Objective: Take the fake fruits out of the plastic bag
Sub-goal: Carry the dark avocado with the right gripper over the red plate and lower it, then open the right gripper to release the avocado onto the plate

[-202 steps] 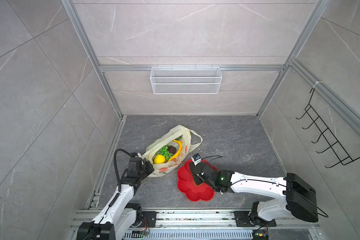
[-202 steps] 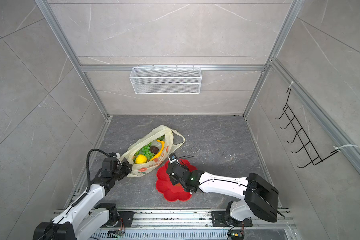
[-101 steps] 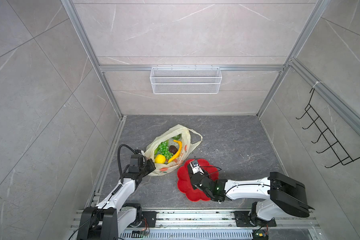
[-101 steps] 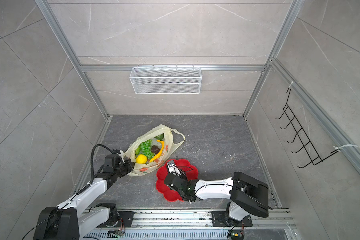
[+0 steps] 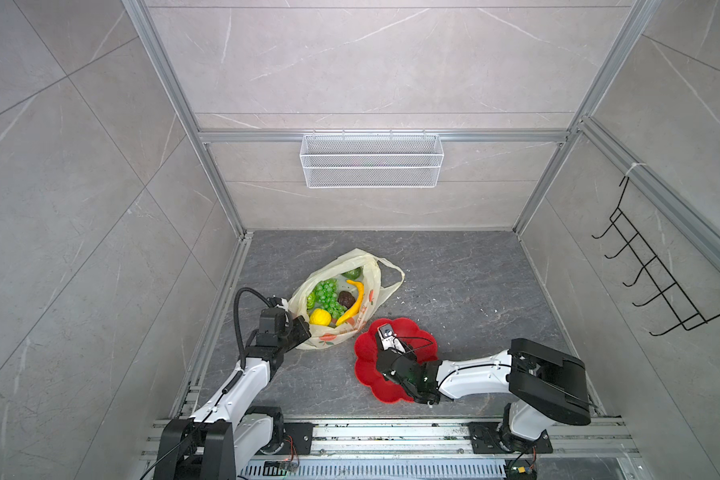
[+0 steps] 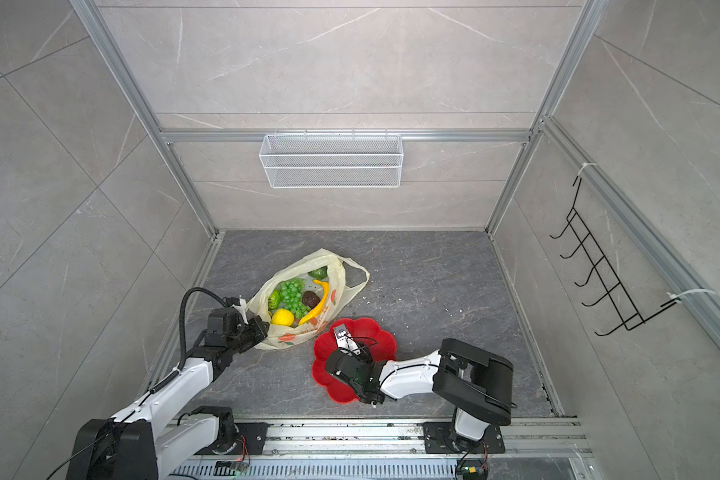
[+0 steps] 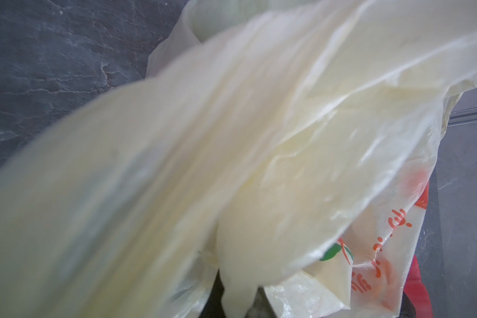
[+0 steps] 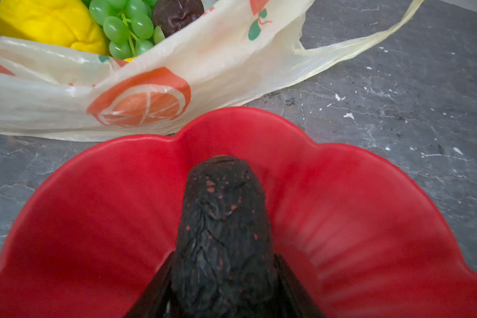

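Observation:
The pale-yellow plastic bag (image 5: 329,336) (image 6: 285,336) lies open on the floor in both top views. Inside it are the fake fruits: green grapes (image 5: 327,293), a banana (image 5: 355,301), a lemon (image 5: 320,318), a dark-brown piece (image 5: 345,298), a green avocado (image 5: 352,273) and a knobbly green ball (image 5: 311,299). My left gripper (image 5: 302,330) (image 7: 238,305) is shut on the bag's near-left rim; bag film (image 7: 232,165) fills its wrist view. My right gripper (image 5: 385,353) (image 8: 225,258) is shut on a dark avocado (image 8: 223,214), held low over the red plate.
The red flower-shaped plate (image 5: 366,374) (image 8: 94,206) sits on the grey floor just right of the bag and touches it. One bag handle (image 5: 395,276) trails to the right. A white wire basket (image 5: 371,160) hangs on the back wall, and black hooks (image 5: 641,286) on the right wall.
My right gripper has shifted slightly left and toward the near edge over the plate with the dark avocado, its elbow swinging left. The left gripper still holds the bag's rim, barely moved.

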`<control>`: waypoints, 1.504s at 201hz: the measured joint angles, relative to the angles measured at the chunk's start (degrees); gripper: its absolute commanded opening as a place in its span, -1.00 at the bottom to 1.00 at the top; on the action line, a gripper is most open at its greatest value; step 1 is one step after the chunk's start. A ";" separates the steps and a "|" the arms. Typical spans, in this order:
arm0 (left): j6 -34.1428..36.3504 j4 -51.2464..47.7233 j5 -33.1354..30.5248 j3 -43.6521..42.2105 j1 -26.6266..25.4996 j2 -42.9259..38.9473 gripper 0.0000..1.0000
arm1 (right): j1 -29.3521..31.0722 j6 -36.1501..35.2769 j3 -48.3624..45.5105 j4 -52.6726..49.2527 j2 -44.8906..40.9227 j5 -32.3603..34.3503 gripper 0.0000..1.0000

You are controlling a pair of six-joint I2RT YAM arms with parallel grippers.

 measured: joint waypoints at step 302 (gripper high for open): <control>-0.04 -0.04 -0.72 -0.11 0.00 -2.49 -1.00 | -1.92 3.65 12.94 -17.35 -8.13 0.83 0.55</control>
